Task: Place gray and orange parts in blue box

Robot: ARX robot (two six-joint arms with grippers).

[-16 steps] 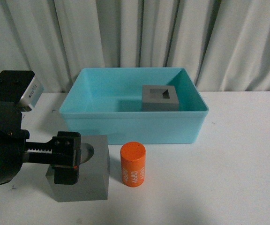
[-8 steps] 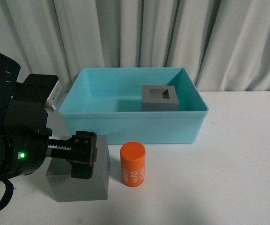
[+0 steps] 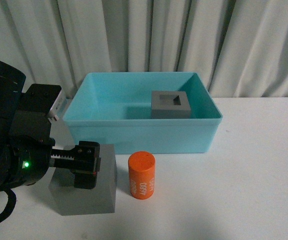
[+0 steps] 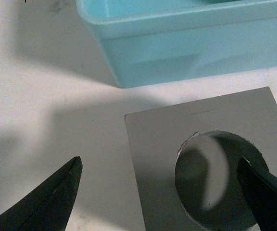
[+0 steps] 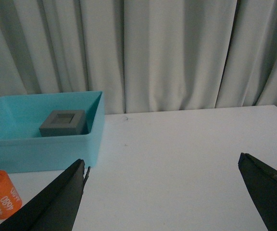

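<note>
The blue box (image 3: 143, 132) stands at the back of the white table. Inside it rests a gray cube with a square recess (image 3: 171, 105), also in the right wrist view (image 5: 63, 123). In front of the box, at the left, sits the gray cube with a round recess (image 3: 96, 197), and the orange cylinder (image 3: 142, 175) stands upright just right of it. My left gripper (image 3: 86, 167) hovers open over that cube (image 4: 167, 139); one fingertip is above the round recess, the other above the table beside the cube. My right gripper (image 5: 162, 192) is open and holds nothing.
Pale curtains (image 3: 184, 40) hang behind the table. White tabletop (image 3: 254, 190) stretches to the right of the box and the cylinder. The right wrist view shows the blue box (image 5: 42, 144) and the orange cylinder (image 5: 3, 195) off to one side.
My left arm has swung in and lowered, and its gripper slid a little rightward across the near gray cube, covering the round recess in the front view. The parts have not moved.
</note>
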